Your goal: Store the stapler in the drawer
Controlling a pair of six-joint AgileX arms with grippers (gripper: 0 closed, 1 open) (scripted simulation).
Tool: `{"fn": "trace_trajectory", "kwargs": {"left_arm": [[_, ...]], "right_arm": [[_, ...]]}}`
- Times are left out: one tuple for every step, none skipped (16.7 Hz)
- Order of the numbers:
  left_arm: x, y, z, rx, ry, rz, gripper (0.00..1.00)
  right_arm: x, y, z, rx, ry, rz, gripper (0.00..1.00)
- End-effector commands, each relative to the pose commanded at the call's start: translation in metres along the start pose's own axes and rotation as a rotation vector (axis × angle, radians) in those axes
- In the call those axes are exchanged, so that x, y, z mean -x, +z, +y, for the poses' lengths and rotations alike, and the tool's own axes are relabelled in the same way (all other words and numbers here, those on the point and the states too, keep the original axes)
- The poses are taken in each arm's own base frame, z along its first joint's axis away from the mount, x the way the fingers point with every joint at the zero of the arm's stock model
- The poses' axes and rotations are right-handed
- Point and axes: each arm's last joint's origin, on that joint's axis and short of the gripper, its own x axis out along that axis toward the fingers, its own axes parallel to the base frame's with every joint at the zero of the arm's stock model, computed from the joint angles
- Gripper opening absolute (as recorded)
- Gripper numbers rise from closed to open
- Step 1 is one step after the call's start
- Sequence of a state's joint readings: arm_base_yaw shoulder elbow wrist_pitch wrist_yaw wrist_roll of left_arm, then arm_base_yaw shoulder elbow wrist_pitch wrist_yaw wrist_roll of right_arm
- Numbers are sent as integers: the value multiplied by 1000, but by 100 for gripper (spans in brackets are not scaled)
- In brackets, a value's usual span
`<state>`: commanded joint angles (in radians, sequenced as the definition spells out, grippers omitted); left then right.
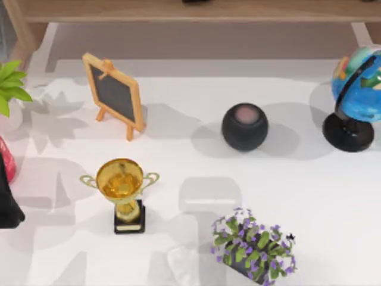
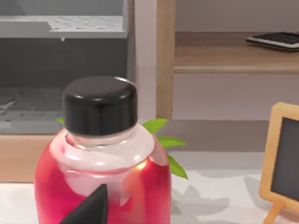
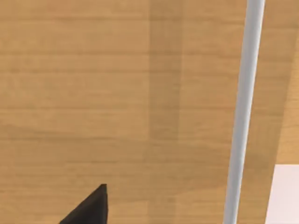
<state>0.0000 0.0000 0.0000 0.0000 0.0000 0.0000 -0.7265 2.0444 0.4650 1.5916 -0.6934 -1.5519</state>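
Down at the left edge of the top view, the left arm [image 1: 8,205] sits low over the white table [image 1: 309,196], right beside a red bottle [image 1: 6,158]. On its wrist camera the left gripper [image 2: 88,209] shows as a dark tip in front of that bottle's red body, below the black cap [image 2: 99,105]. I cannot tell whether it touches, or whether the gripper is released or clenched.

Green leaves [image 2: 166,142] poke out behind the bottle, and a keyboard [image 2: 275,39] lies on a wooden shelf [image 2: 224,58] in the upper right of that view.

Over to the right gripper [image 3: 88,207]: it is close up against a wooden panel [image 3: 117,93] with a pale bar [image 3: 243,116] running top to bottom. Released or clenched, again I cannot tell.

The stapler I cannot place.

Across the table from above there is a small chalkboard [image 1: 114,95] at upper left and a gold trophy [image 1: 122,185] below it. A dark round speaker [image 1: 244,126] sits centre-right, a globe [image 1: 357,89] at the right edge, and a pot of purple flowers [image 1: 253,247] at the bottom.
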Motion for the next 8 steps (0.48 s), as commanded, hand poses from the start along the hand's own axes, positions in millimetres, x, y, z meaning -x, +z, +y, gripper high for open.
{"fn": "trace_trajectory", "kwargs": {"left_arm": [[0,0,0,0,0,0,100],[0,0,0,0,0,0,100],[0,0,0,0,0,0,100],[0,0,0,0,0,0,100],[0,0,0,0,0,0,100],[0,0,0,0,0,0,100],[0,0,0,0,0,0,100],[0,0,0,0,0,0,100]], "right_arm": [[-6,0,0,0,0,0,100],[-11,0,0,0,0,0,100],[-15,1,0,0,0,0,100],[-16,1,0,0,0,0,100],[-16,1,0,0,0,0,100],[-16,1,0,0,0,0,100],[-16,1,0,0,0,0,100],[-16,1,0,0,0,0,92]]}}
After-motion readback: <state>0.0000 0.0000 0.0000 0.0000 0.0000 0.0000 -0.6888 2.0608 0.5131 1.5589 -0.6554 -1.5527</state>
